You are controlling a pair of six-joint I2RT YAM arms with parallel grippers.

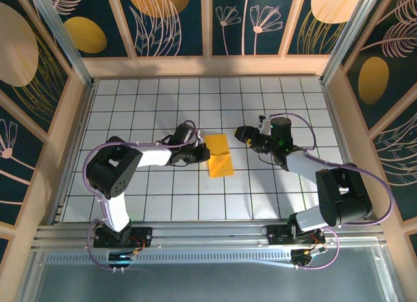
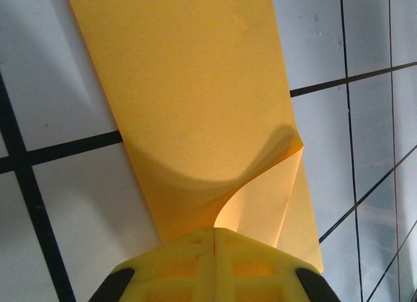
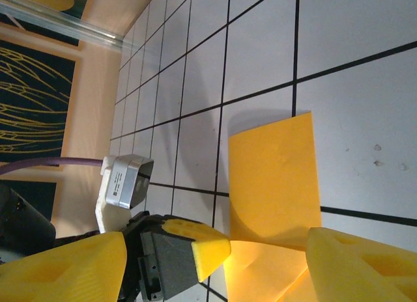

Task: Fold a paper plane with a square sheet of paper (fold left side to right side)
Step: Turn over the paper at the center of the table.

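The square sheet of paper (image 1: 220,160) lies folded into an orange-yellow oblong near the middle of the white tiled table (image 1: 195,100); it is a flat strip, not a paper plane. My left gripper (image 1: 201,152) sits at its left edge. In the left wrist view the yellow fingers (image 2: 215,232) are pressed together on a flap of the paper (image 2: 195,87) that curls up off the layer beneath. My right gripper (image 1: 240,134) hovers just right of the sheet, its jaws wide apart. In the right wrist view the paper (image 3: 273,178) lies beyond the right gripper (image 3: 218,263).
Peach-framed patterned walls (image 1: 85,68) enclose the table on three sides. An aluminium rail (image 1: 208,233) runs along the near edge by the arm bases. The left arm's yellow fingertip (image 3: 202,250) and wrist camera (image 3: 124,181) sit close in front of my right fingers.
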